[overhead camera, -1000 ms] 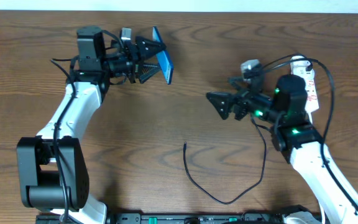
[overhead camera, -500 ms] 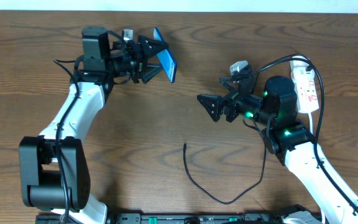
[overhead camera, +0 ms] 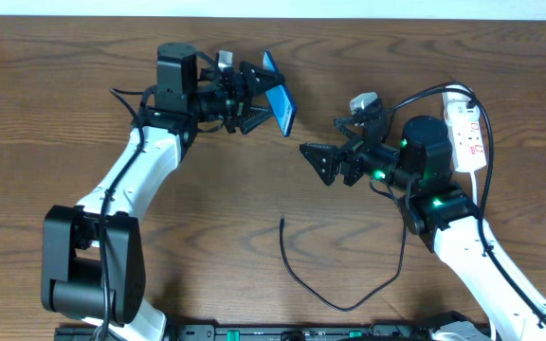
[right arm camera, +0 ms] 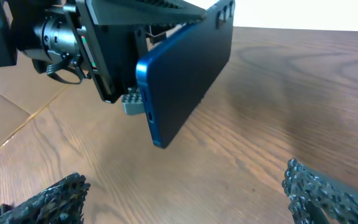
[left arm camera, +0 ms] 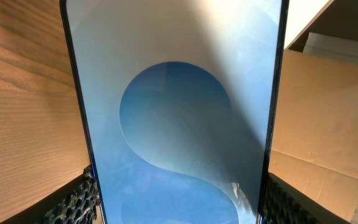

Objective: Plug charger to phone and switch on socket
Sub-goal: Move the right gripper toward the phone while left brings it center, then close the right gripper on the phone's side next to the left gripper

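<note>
Bright, even light covers the wooden surface point(overhead camera: 207, 189), and shadows are soft. The phone point(left arm camera: 179, 112) screen is washed pale by glare (mostly its top). The right claw point(right arm camera: 185, 199) tips are sharp.

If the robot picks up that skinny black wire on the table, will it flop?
Probably floppy: the charger lies in a loose curve on the table, so it would likely droop. It looks very thin, so probably light. Its free tip might swing.
</note>
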### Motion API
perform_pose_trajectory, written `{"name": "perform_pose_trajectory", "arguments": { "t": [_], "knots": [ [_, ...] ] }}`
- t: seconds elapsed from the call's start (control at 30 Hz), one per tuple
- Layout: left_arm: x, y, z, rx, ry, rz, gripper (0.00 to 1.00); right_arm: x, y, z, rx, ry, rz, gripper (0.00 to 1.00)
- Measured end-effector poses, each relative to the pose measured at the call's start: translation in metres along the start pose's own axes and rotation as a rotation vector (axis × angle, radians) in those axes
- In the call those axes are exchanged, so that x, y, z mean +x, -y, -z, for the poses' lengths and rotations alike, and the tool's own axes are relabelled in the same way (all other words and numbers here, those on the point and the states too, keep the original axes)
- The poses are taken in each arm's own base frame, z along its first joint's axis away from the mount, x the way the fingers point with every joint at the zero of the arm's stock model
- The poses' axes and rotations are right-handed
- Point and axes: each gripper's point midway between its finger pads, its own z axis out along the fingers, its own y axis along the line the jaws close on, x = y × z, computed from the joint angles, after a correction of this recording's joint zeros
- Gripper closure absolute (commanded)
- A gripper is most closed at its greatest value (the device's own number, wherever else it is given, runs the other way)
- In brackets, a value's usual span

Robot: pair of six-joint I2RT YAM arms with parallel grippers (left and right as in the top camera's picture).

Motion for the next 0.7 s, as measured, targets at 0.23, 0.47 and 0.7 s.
{"name": "perform_pose_trajectory", "arguments": {
  "t": [0.23, 0.47, 0.7],
  "knots": [
    [0.006, -0.002, -0.014, -0.025, 0.019, -0.007, 0.93, -0.001, 0.003, 0.0, 0.017, 0.006, -0.018, 0.06],
    [0.002, 0.01, -0.021, 0.001, 0.07, -0.055, 0.93, 0.001, 0.009, -0.004, 0.094, 0.012, -0.082, 0.06],
    [0.002, 0.016, -0.027, 0.013, 0.092, -0.056, 0.93, 0.003, 0.005, -0.012, 0.148, 0.02, -0.089, 0.06]
  ]
}}
